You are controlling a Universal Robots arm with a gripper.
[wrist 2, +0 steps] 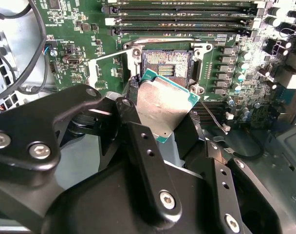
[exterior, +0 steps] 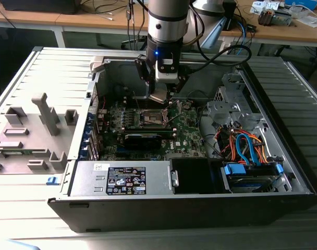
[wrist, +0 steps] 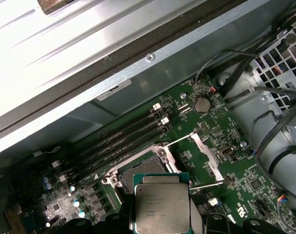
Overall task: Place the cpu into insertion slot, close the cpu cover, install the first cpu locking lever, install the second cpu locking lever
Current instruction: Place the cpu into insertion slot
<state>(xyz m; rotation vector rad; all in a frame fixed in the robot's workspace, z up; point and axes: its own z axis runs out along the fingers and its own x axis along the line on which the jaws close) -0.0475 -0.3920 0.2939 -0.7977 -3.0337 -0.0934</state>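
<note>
Over the insertion slot (wrist 2: 166, 63), silver green-edged cpu (wrist 2: 162, 103) in claw (wrist 2: 163, 127)

Open space separates the claw (wrist 2: 165, 127)-held cpu (wrist 2: 162, 100) from the insertion slot (wrist 2: 167, 63); the cpu cover (wrist: 207, 157) stands swung aside, and memory slots (wrist 2: 187, 19) run alongside.

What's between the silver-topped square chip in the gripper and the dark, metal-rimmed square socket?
Nothing: in the second wrist view the silver-topped square chip hangs at the rim of the dark open socket, with the silvery cover frame swung aside.
</note>
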